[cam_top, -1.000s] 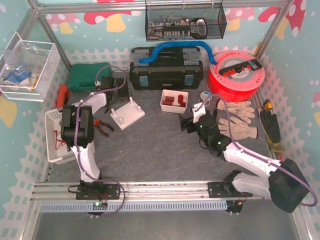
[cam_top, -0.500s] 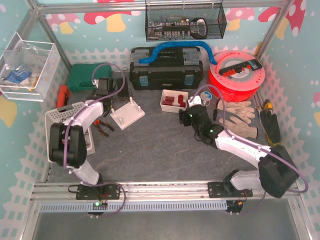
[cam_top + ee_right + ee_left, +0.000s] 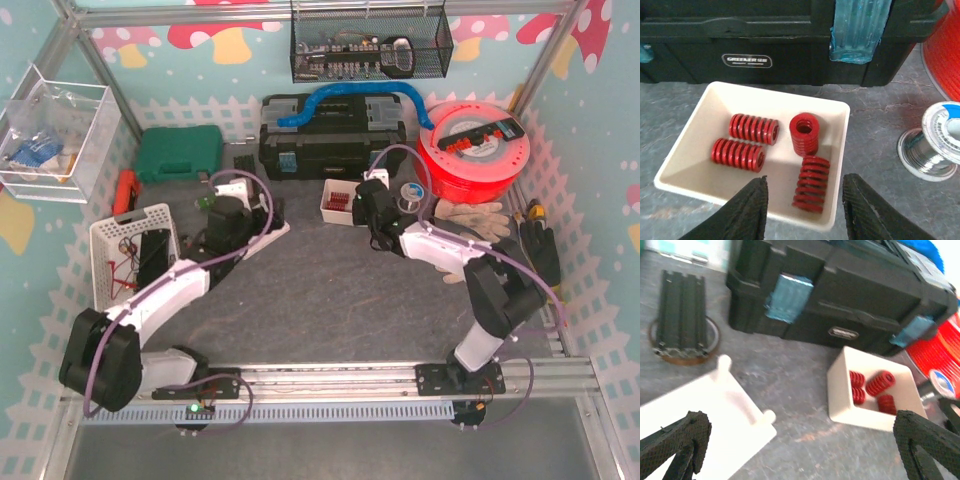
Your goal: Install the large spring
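Note:
Several red springs [image 3: 810, 185] lie in a white tray [image 3: 690, 165]; one of them stands on end [image 3: 805, 132]. They look alike in size, so I cannot tell which is the large spring. My right gripper [image 3: 805, 210] hovers over the tray's near edge, jaws apart and holding nothing. In the top view it [image 3: 362, 210] sits beside the tray [image 3: 325, 212]. The left gripper [image 3: 805, 440] is open wide above a white peg base [image 3: 700, 415]. Four pegs stick up from that base [image 3: 724, 362].
A black toolbox [image 3: 335, 140] stands right behind the tray. A solder spool [image 3: 935, 145] and a red filament reel [image 3: 475, 140] are to the right, with work gloves [image 3: 470, 215] nearby. A white basket [image 3: 130, 255] and green case [image 3: 178, 152] sit at the left.
The left arm swung from the basket side over to the peg base and its jaws opened wide. The right arm moved closer to the spring tray and its jaws narrowed.

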`<state>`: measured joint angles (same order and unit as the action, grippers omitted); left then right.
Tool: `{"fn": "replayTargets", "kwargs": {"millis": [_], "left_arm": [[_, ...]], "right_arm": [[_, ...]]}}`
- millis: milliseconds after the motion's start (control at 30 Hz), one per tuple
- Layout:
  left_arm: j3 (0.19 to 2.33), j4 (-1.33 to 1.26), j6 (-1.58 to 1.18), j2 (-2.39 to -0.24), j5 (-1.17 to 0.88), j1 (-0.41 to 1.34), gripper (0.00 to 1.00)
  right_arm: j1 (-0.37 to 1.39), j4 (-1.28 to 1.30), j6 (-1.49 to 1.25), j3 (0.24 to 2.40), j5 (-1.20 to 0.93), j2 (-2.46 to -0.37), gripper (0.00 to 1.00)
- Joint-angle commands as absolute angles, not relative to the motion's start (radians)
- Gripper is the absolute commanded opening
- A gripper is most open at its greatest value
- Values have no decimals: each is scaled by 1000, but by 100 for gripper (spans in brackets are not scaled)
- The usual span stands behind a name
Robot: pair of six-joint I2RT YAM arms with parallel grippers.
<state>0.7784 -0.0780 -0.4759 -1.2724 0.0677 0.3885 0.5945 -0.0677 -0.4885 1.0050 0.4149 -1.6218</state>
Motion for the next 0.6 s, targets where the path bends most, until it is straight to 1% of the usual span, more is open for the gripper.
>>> {"fn": "replayTargets", "kwargs": {"millis": [0,133,267,567], "left_arm": [[664,-282,-465,-1213,88,477,99],[573,-391,-427,-1184,120,527,99],[477,-542,-386,-1170,93,540,99],[460,-537,-340,-1139,132,559,99]], "right_arm": [[569,-50,-510,1095,392,-1715,44],[555,22,-516,1210,406,-1816,43],[529,36,-533,1261,379,-1877,44],[509,75,-530,1372,357,-1995,44]]}}
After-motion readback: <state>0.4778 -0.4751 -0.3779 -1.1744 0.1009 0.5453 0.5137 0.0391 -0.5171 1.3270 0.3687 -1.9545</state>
